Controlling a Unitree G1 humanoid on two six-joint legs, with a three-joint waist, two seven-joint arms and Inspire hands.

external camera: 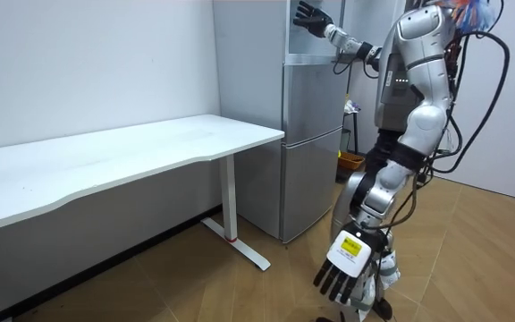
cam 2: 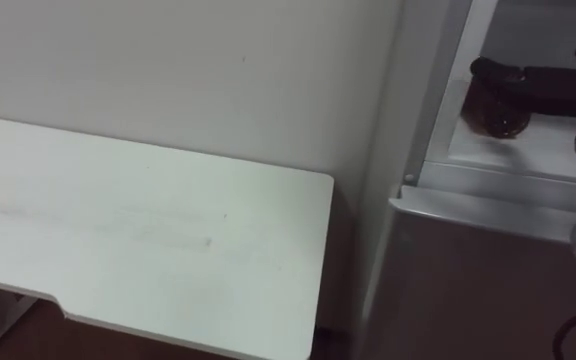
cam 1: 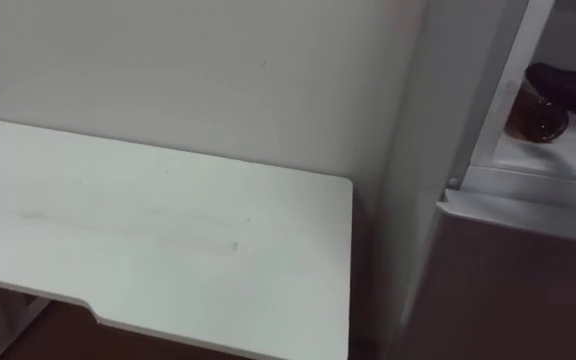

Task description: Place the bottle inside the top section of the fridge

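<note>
A dark brown bottle [cam 2: 492,112] rests on the white shelf [cam 2: 528,150] inside the open upper fridge compartment, at the upper right of the eye views. My right hand [cam 2: 543,82] reaches in from the right, its black fingers stretched straight over the bottle's top; whether they touch it I cannot tell. In the room view the same right hand [external camera: 311,18] is raised at the top of the grey fridge [external camera: 311,134] with its fingers spread. My left hand [external camera: 342,268] hangs low beside my leg, fingers relaxed and holding nothing. I stand upright right beside the fridge.
A long white table [cam 1: 168,230] stands against the wall left of the fridge, with a narrow gap between them. The fridge's lower door [cam 1: 518,280] is closed. An orange bag [external camera: 350,162] sits on the wooden floor behind the fridge.
</note>
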